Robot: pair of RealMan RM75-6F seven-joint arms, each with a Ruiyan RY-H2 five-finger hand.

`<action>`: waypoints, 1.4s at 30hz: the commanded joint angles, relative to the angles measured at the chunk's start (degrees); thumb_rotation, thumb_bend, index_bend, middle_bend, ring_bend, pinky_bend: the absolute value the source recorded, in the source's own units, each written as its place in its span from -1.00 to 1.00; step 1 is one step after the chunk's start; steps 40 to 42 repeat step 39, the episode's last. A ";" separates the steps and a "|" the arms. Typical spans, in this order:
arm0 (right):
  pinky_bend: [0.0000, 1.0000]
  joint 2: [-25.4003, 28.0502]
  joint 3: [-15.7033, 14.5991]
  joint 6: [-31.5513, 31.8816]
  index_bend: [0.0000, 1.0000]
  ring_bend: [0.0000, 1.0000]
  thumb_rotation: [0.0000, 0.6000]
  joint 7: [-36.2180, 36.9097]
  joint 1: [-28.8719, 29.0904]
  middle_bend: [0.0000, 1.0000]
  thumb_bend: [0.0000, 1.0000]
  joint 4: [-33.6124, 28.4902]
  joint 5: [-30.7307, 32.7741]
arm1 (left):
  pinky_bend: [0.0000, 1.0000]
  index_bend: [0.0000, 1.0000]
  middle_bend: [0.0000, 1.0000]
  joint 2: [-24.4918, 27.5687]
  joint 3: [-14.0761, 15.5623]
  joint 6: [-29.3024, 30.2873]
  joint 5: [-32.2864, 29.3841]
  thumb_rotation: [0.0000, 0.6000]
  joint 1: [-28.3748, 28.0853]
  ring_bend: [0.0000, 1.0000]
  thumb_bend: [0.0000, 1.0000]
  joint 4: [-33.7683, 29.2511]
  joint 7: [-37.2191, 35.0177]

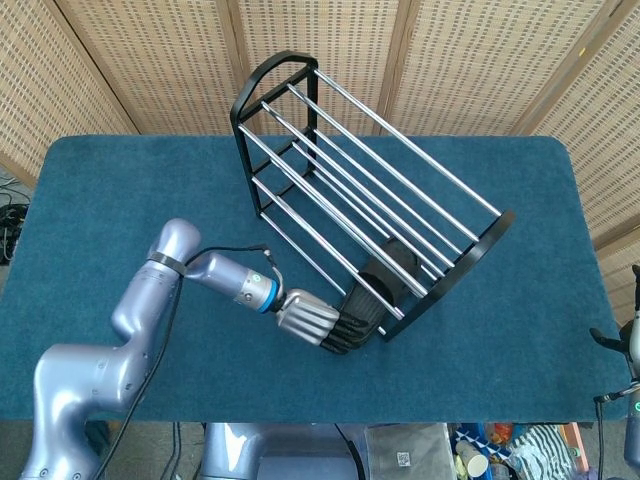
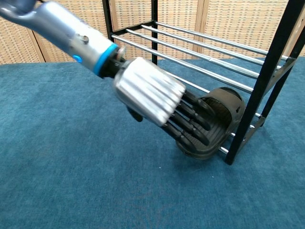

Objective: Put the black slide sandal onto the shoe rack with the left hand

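A: Blue carpeted desk (image 1: 120, 190) up front, woven screens (image 1: 150, 60) behind. Sandal?

B: The black slide sandal (image 2: 217, 121) sits on the shoe rack (image 1: 330, 150)'s lowest rails, heel overhanging. The left robot hand (image 2: 155, 98) holds nothing, straight fingers (image 2: 190, 125) moving away above its footbed.

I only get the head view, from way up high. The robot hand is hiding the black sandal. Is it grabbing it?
Observer: No. In the chest view the left robot hand has its fingers stretched out straight over the black sandal, not wrapped round it.
Operator: Is the sandal flat on the rack?
Observer: It is tilted. Its far end sits up on the low rails of the shoe rack and its near end dips toward the table.
Operator: Where's its strap?
Observer: The strap arches up at the far end, right beside the rack's black end post.
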 commanded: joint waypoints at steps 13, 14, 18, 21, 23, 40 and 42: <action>-1.00 2.44 -2.25 2.64 -1.00 -1.00 1.00 0.76 -1.32 -1.00 -1.00 -6.33 -5.39 | -0.89 -1.00 -1.00 17.13 -3.46 10.52 -11.45 1.00 31.22 -1.00 -0.64 -26.94 13.16; -1.00 2.68 -2.41 2.90 -1.00 -1.00 1.00 0.89 -1.41 -1.00 -1.00 -6.92 -5.98 | -0.91 -1.00 -1.00 18.27 -4.02 10.62 -13.17 1.00 33.76 -1.00 -0.64 -29.13 14.02; -1.00 3.38 -3.12 3.59 -1.00 -1.00 1.00 1.21 -1.76 -1.00 -1.00 -8.54 -7.72 | -1.00 -0.99 -1.00 22.80 -6.76 8.11 -22.11 1.00 42.56 -1.00 -0.64 -38.41 16.02; -1.00 3.87 -3.59 4.03 -1.00 -1.00 1.00 1.32 -1.94 -1.00 -1.00 -9.66 -8.93 | -1.00 -0.97 -1.00 26.83 -8.97 4.82 -29.56 1.00 47.21 -1.00 -0.65 -49.08 17.10; -1.00 4.14 -3.91 4.42 -1.00 -1.00 1.00 1.41 -2.09 -1.00 -1.00 -10.28 -9.80 | -1.00 -0.99 -1.00 29.54 -10.95 3.52 -35.13 1.00 50.17 -1.00 -0.65 -57.87 16.73; -1.00 5.76 -6.02 6.94 -1.00 -1.00 1.00 3.41 -3.09 -1.00 -1.00 -12.97 -15.93 | -1.00 -1.00 -1.00 34.36 -25.90 7.73 -60.78 1.00 65.26 -1.00 -0.65 -88.61 30.34; -1.00 5.76 -6.02 6.94 -1.00 -1.00 1.00 3.41 -3.09 -1.00 -1.00 -12.97 -15.93 | -1.00 -1.00 -1.00 34.36 -25.90 7.73 -60.78 1.00 65.26 -1.00 -0.65 -88.61 30.34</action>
